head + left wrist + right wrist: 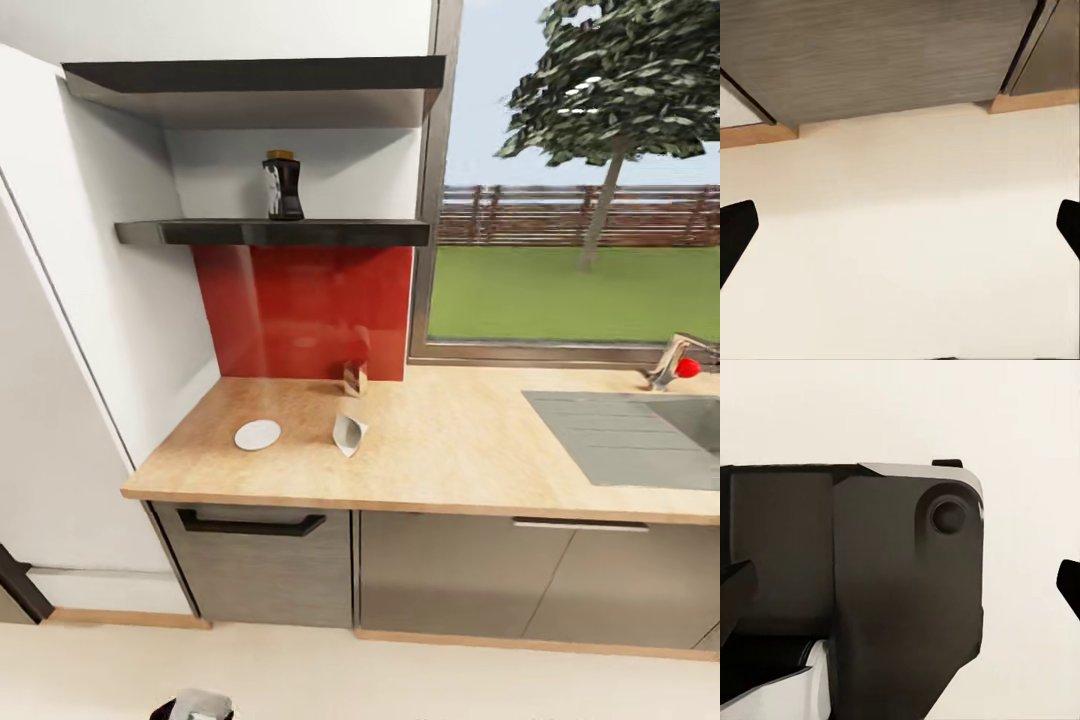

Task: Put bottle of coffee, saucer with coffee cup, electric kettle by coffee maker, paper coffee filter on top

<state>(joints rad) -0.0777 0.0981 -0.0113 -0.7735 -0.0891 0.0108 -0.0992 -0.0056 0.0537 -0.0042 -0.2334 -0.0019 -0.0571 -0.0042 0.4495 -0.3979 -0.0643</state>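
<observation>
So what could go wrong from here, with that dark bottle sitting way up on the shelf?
The bottle of coffee stands high on the shelf, so a clumsy reach might tip it off onto the countertop. The light paper filter lies loose beside the saucer; a passing arm could sweep either off the front edge.

My rig's fingers point(736, 232) were matte black with blunt, rounded tips. Its base housing point(870, 585) was dark charcoal, boxy with rounded corners, carrying a round recessed socket point(947, 516), a pale grey top edge and a white panel point(787, 690).
</observation>
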